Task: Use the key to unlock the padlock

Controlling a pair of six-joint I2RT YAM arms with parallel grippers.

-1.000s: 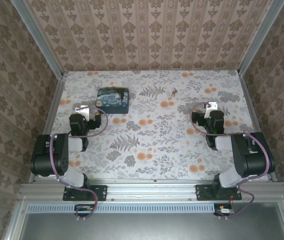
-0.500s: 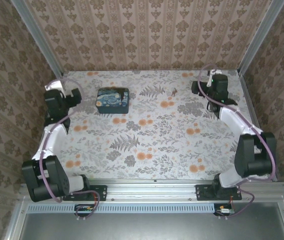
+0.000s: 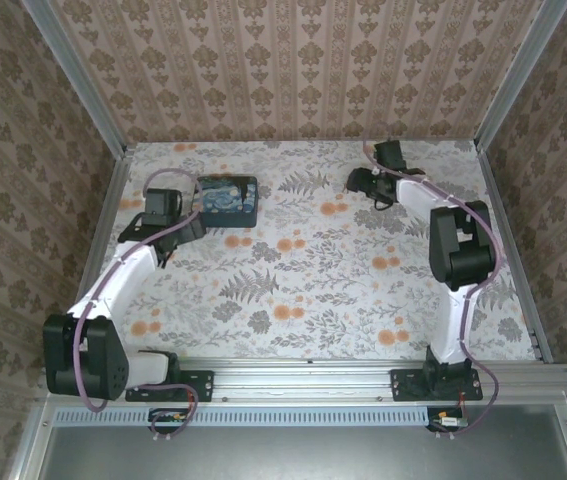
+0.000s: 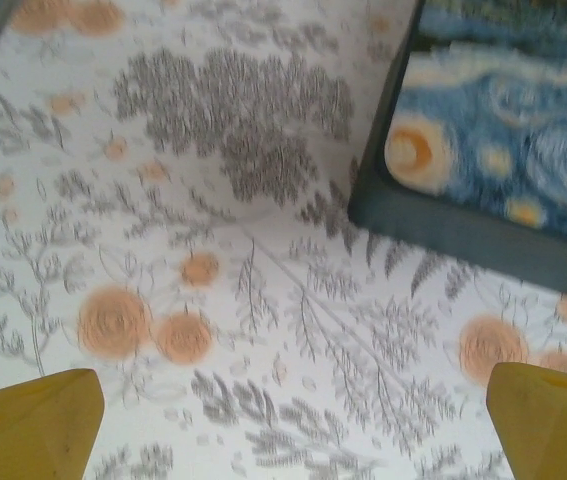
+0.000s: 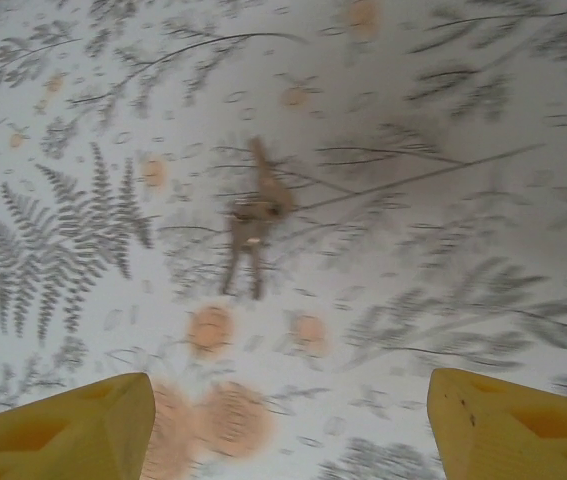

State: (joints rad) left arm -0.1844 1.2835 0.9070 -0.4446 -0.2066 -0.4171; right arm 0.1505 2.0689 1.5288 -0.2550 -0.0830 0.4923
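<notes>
**Floral table, key not yet picked up**

Floral-print table (image 3: 293, 270) with patterned walls around it is what I'm working on. My landmark is the box (image 3: 225, 198), far left. The key (image 5: 253, 215) lies flat on the table well right of the box. My right gripper (image 5: 288, 390) hangs over the key with its jaws apart and empty; the key sits just ahead of the fingertips. My left gripper (image 4: 293, 385) is just beside the box's near-left corner, spread wide and holding nothing. By my reckoning nothing is done yet: grasping, inserting and turning the key all remain.
</notes>
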